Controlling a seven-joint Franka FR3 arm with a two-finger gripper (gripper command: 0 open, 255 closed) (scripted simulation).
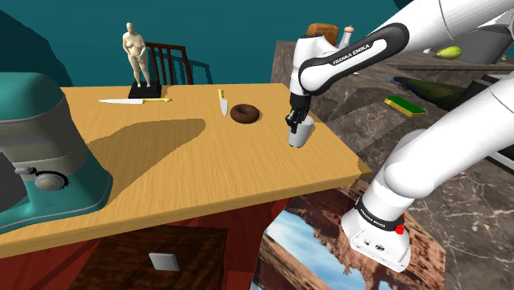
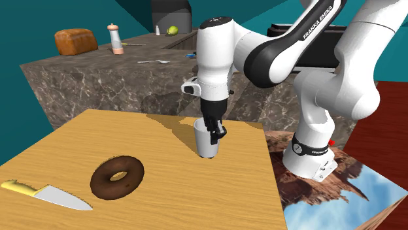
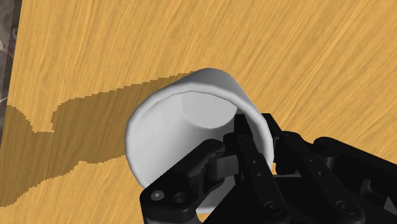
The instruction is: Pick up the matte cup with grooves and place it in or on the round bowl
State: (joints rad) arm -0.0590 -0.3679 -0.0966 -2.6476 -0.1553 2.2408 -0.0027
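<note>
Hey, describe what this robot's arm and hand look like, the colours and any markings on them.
The arm is made of glossy white, rounded tubular links with dark bands at the joints. FRANKA EMIKA lettering runs along one link and appears again near the base, beside a small red button. The hand is all black and blocky, ending in two slim fingers.

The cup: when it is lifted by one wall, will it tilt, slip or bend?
Probably stiff: the cup shows a round, undented rim where the gripper pinches it. Held by one wall, off centre, it may tilt. Its smooth-looking surface might slip.
</note>
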